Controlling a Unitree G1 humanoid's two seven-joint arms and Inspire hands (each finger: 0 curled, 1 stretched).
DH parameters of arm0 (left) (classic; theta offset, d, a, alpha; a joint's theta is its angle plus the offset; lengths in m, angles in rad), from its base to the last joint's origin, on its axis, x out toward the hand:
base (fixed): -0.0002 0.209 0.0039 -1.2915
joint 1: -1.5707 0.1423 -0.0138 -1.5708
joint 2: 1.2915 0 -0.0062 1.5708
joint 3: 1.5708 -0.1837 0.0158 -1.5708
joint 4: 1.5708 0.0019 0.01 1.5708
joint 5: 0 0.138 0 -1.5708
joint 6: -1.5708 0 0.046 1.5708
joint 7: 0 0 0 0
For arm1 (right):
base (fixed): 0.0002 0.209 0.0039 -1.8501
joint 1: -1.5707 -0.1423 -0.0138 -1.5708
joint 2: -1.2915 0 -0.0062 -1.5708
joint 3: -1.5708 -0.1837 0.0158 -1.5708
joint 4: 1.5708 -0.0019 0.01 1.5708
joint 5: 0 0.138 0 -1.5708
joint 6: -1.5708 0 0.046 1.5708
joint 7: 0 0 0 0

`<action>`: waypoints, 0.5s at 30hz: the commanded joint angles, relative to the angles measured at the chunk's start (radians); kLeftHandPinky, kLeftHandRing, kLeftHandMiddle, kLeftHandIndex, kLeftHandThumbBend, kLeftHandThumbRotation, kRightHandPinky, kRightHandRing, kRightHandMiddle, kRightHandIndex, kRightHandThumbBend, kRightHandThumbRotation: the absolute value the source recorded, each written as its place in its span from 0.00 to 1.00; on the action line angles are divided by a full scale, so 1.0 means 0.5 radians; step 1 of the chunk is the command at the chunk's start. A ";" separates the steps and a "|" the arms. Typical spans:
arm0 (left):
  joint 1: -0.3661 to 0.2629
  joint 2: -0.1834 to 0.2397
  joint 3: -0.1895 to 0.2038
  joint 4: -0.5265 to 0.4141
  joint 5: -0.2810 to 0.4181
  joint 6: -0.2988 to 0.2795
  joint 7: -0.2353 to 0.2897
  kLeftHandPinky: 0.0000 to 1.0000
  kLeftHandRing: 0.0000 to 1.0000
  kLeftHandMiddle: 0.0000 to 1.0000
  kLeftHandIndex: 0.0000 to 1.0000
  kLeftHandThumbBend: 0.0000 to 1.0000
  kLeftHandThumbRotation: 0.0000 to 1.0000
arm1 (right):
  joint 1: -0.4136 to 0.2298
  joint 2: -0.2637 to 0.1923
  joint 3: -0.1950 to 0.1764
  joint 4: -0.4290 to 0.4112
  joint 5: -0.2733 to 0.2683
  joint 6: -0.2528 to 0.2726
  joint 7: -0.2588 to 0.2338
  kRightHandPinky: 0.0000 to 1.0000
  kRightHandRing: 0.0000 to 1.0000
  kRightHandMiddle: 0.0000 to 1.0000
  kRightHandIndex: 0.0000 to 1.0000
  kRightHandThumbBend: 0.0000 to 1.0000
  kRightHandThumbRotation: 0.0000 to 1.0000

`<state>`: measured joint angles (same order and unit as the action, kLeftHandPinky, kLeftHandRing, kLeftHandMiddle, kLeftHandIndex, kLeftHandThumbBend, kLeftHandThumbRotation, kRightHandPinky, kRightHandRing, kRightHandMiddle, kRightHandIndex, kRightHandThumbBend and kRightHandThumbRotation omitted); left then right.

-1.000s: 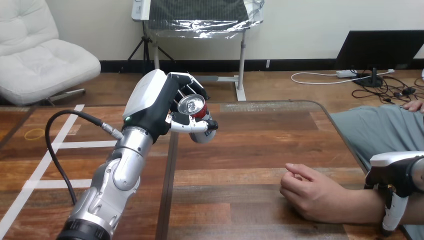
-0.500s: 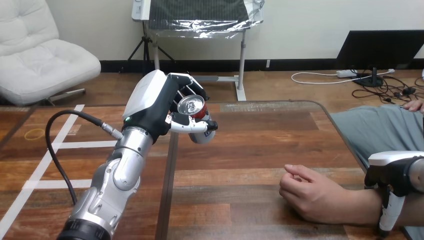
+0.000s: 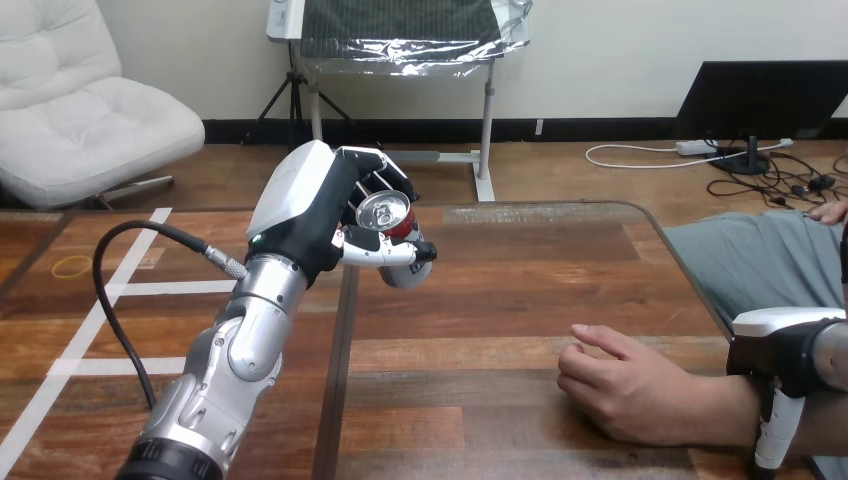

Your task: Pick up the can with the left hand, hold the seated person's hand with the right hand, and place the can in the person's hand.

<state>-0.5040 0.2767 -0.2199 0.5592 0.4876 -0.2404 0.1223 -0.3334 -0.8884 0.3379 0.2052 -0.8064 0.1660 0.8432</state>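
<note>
My left hand (image 3: 318, 205) is raised above the table's middle left, its fingers and thumb curled round a red and silver can (image 3: 392, 234). The can tilts with its silver top facing me. The person's hand (image 3: 622, 385) rests loosely curled on the table at the lower right, palm down, well to the right of and below the can. My right hand (image 3: 786, 352) lies over the person's forearm just behind the wrist. One white finger (image 3: 768, 440) reaches down the forearm's near side, clasping it.
The wooden table (image 3: 500, 300) has a dark seam running front to back near my left arm (image 3: 225, 370). A black cable (image 3: 120, 300) loops out to the left of that arm. The table's right edge runs beside the person's lap.
My right hand has moved slightly to the left on the person's forearm. The left hand and can have stayed put.
</note>
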 commanded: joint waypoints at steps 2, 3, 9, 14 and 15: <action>-0.159 -0.018 0.019 -0.077 -0.002 0.006 0.031 0.36 0.41 0.47 0.49 0.62 0.00 | 0.017 0.021 0.044 0.023 -0.021 0.036 0.020 0.18 0.27 0.39 0.54 0.67 0.00; -0.159 -0.018 0.019 -0.079 -0.003 0.006 0.030 0.36 0.41 0.47 0.49 0.62 0.00 | 0.020 0.020 0.042 0.018 -0.017 0.040 0.022 0.18 0.27 0.39 0.55 0.67 0.00; -0.158 -0.019 0.020 -0.075 -0.007 0.002 0.031 0.36 0.41 0.47 0.49 0.62 0.00 | 0.045 0.027 0.044 0.026 -0.001 0.037 0.008 0.19 0.28 0.40 0.55 0.68 0.00; -0.157 -0.020 0.022 -0.084 -0.007 0.024 0.022 0.36 0.41 0.47 0.49 0.62 0.00 | 0.068 0.033 0.053 0.022 -0.001 0.045 0.011 0.20 0.29 0.40 0.56 0.68 0.00; -0.157 -0.020 0.022 -0.086 -0.007 0.028 0.019 0.36 0.41 0.47 0.49 0.62 0.00 | 0.079 0.033 0.054 0.014 0.001 0.045 0.013 0.20 0.29 0.41 0.56 0.69 0.00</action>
<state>-0.5040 0.2725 -0.2199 0.5592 0.4874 -0.2317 0.1223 -0.3322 -0.8884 0.3418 0.2047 -0.8060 0.1701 0.8371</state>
